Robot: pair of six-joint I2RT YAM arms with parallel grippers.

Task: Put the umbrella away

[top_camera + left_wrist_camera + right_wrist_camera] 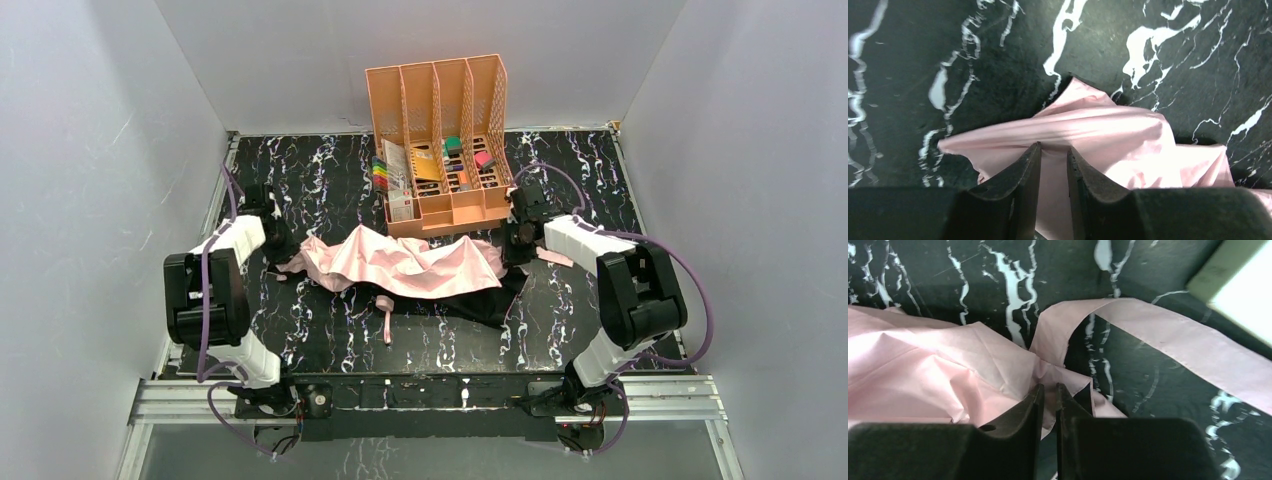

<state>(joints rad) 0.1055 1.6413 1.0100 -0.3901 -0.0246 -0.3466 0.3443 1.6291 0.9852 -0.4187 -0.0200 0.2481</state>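
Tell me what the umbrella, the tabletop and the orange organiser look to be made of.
Umbrella: likely thin synthetic fabric, matte pale pink; it creases and drapes softly. Tabletop: black surface with white marble-like veins; stone or printed laminate, cannot tell. Organiser: probably moulded plastic, matte orange, with perforated dividers.

Umbrella (410,265) stretched across mid-table, a gripper at each end!
It lies spread left to right on the table (300,170), just in front of the desk organiser (440,150) at the back. Left gripper (1054,148) sits at its left end and right gripper (1049,388) at its right, each with fabric between its fingers. The strap (386,318) trails toward the near edge.
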